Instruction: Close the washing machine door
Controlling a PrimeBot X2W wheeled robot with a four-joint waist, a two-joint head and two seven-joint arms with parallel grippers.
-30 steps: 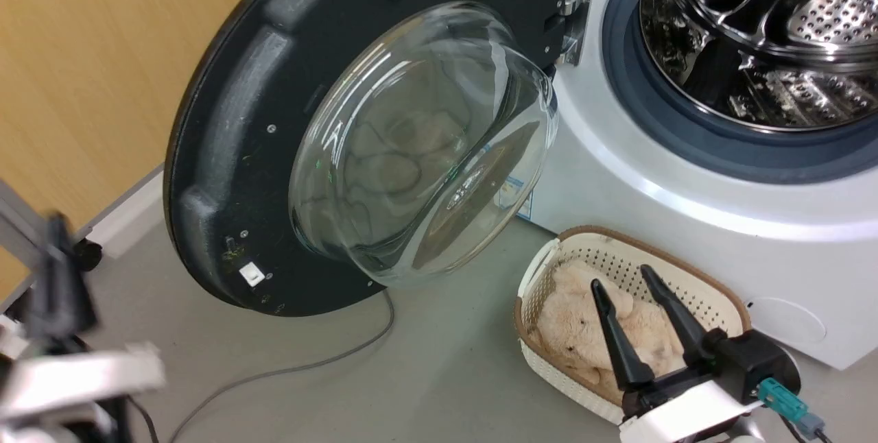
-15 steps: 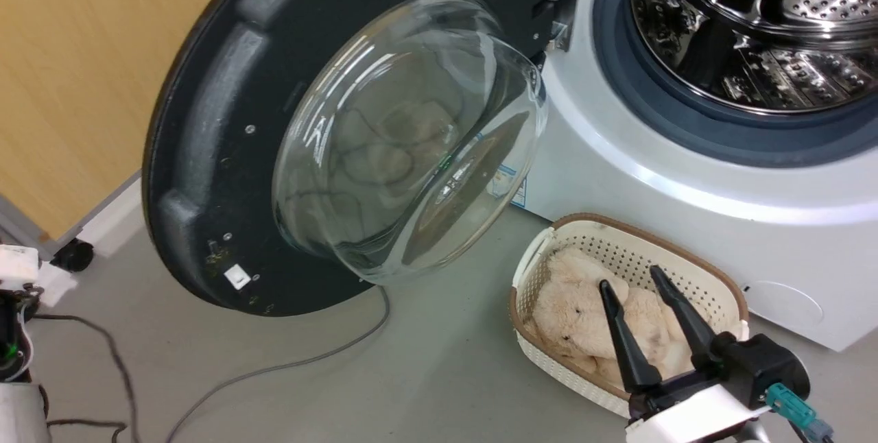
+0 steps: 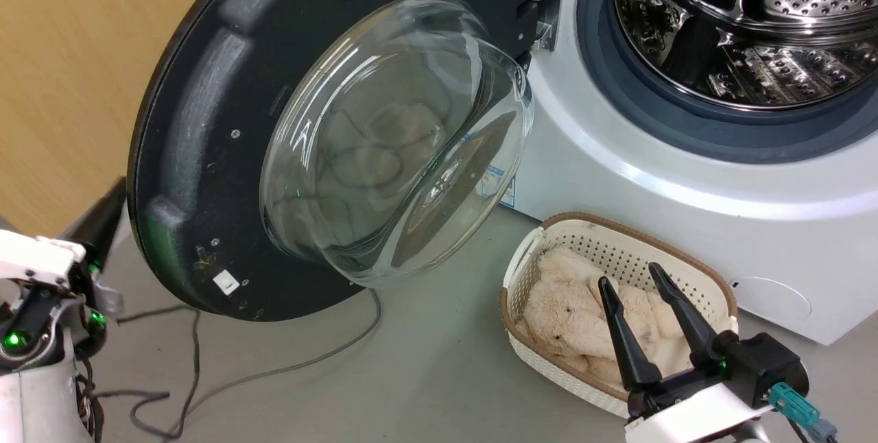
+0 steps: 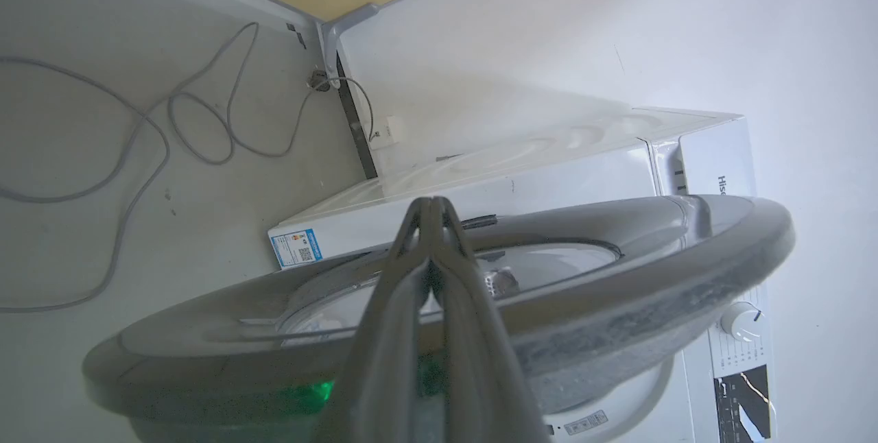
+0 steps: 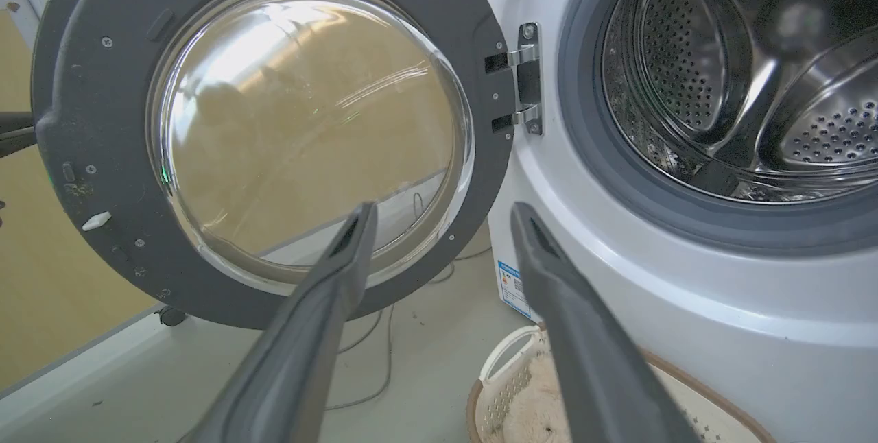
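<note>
L gripper is closed, both fingers pressed tip to tip w/ nothing btwn them. On the left wrist cam they lie across the outer rim of the washing machine door, but I can't tell whether they touch it or just sit in front of it. On the head cam the same gripper pokes up at the lower left and its tip slips out of sight behind the door's edge, so contact is hidden there too. R gripper is spread wide and empty, hanging over the basket, which sits on the floor just beside the lower front of the washing machine. Its fingers cover part of the plush toy inside. The door stands open, swung out to my left of the opening on its hinge, glass bowl bulging toward the head cam. The door's top is cut off by the frame. The drum is uncovered, cropped at top & right. A grey cable runs over the floor under the door, and I can't make out where it ends.
</note>
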